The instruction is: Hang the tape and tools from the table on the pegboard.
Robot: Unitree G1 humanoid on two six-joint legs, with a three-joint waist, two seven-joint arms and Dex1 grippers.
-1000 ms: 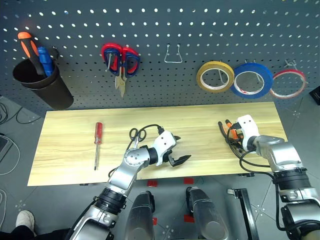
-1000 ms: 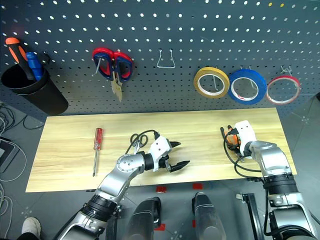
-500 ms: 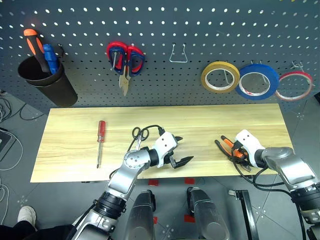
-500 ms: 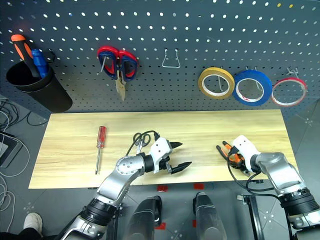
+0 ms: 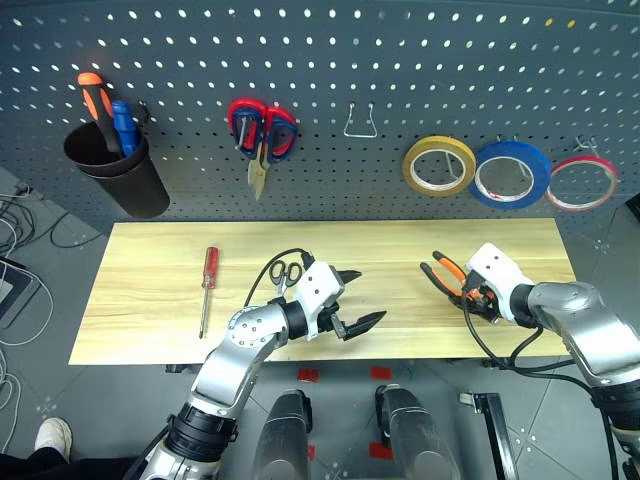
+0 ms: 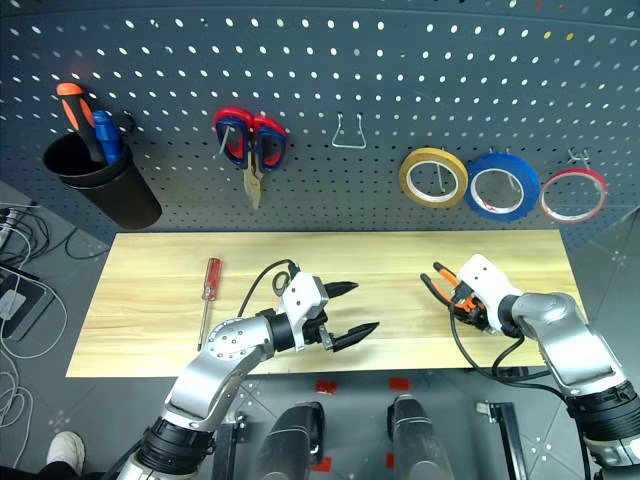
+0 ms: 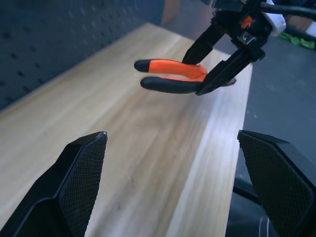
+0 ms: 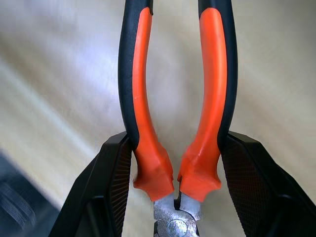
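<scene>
Two arms sit out front. The right gripper (image 8: 170,185) has its jaws clamped on the pliers (image 5: 447,272), orange-and-black handles sticking out, lifted off the desk (image 5: 140,290); the steel nose is mostly hidden between the fingers. The left gripper (image 5: 358,299) hangs with jaws spread wide, empty, and half covers the small black scissors (image 5: 284,271). The red screwdriver (image 5: 208,282) lies further left. On the pegboard (image 5: 320,60), the red-rimmed tape (image 5: 581,183) hangs far right. No readable writing.
</scene>
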